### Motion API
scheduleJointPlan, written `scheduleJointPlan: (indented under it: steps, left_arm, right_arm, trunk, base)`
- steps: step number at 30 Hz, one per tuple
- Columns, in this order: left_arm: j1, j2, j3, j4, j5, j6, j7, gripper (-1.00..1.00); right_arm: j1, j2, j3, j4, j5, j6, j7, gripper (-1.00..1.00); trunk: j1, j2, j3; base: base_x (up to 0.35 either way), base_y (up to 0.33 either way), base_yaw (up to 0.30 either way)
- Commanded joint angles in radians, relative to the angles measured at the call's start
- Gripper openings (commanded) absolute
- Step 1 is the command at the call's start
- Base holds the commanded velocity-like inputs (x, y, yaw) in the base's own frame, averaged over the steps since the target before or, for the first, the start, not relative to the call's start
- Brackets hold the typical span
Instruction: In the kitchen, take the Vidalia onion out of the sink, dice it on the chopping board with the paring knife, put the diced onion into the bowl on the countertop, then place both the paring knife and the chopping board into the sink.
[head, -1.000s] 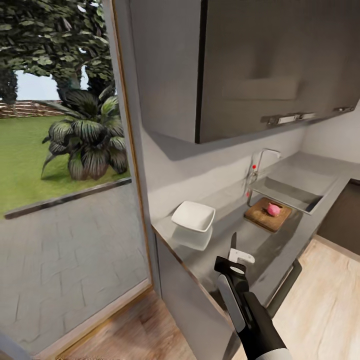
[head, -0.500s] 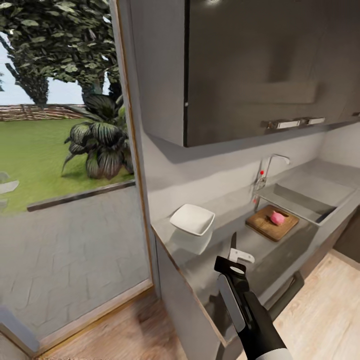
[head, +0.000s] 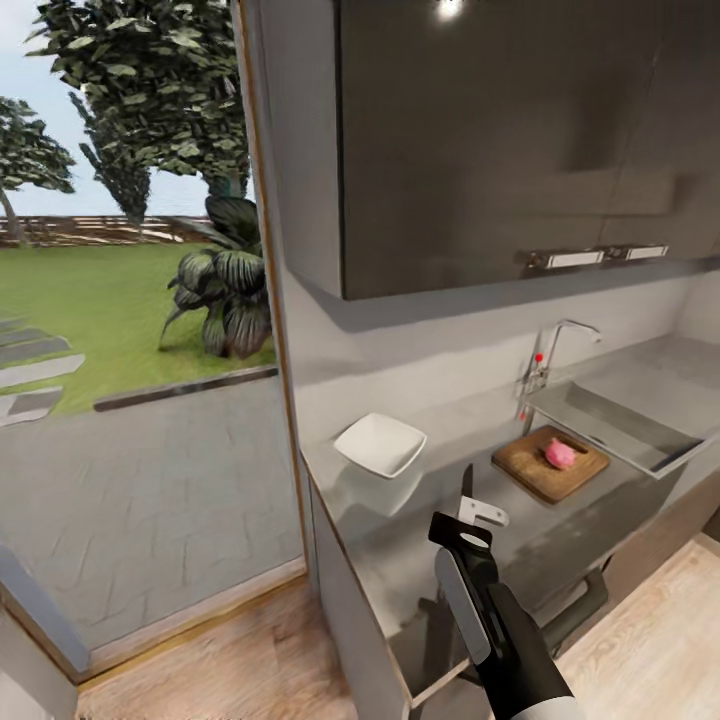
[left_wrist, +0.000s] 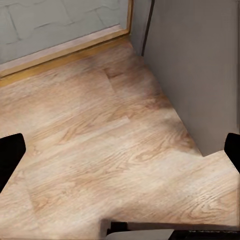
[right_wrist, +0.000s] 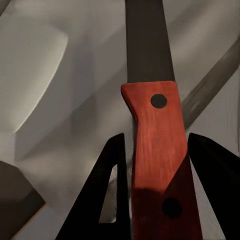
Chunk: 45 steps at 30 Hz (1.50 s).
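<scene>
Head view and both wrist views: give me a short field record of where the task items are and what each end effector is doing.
onion: small pinkish round bulb, whole, lying on the board
board: rectangular dark brown wooden chopping board, on the grey steel-look countertop beside the sink
sink: grey steel basin with chrome tap
bowl: shallow white squarish bowl, on the countertop near its window end
knife: red-orange-handled paring knife, dark blade pointing forward
right end effector: shut on the knife handle
left end effector: open, over wooden floor
</scene>
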Motion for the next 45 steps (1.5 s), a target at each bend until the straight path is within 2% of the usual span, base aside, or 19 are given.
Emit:
scheduleJointPlan:
  steps: [1,18,45]
  left_arm:
    - [0.000,0.001,-0.002,-0.001,0.010,-0.001,-0.002,1.00]
    - [0.000,0.001,-0.002,-0.001,0.010,-0.001,-0.002,1.00]
    - [0.000,0.001,-0.006,-0.001,0.010,-0.002,-0.002,1.00]
  right_arm:
    - [-0.001,0.000,0.001,-0.001,-0.006,0.003,-0.007,-1.00]
    - [-0.001,0.000,0.003,-0.001,-0.007,0.003,-0.007,-1.00]
    - [-0.001,0.000,0.004,-0.001,-0.008,0.003,-0.006,-1.00]
  trunk:
    - [0.001,-0.002,-0.001]
    - [0.001,-0.002,0.020]
    - [0.001,-0.002,0.054]
  base:
    - [0.000,-0.297,0.216]
    - [-0.007,-0.297,0.217]
    - [-0.124,-0.272,0.218]
